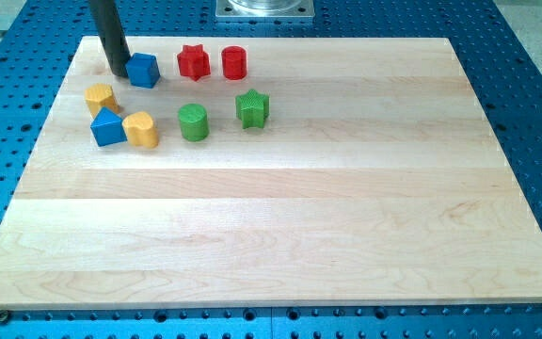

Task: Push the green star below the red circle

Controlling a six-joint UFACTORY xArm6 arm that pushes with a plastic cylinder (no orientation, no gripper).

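Observation:
The green star (252, 107) lies on the wooden board, below and slightly right of the red circle (235, 62), with a gap between them. My tip (119, 72) is at the view's upper left, touching or just left of a blue block (143, 70), far left of the green star.
A red star (193, 61) sits left of the red circle. A green circle (194, 122) lies left of the green star. A yellow block (100, 96), a blue triangular block (107, 127) and a yellow heart (141, 129) cluster at the left. The wooden board (280, 226) has blue perforated table around it.

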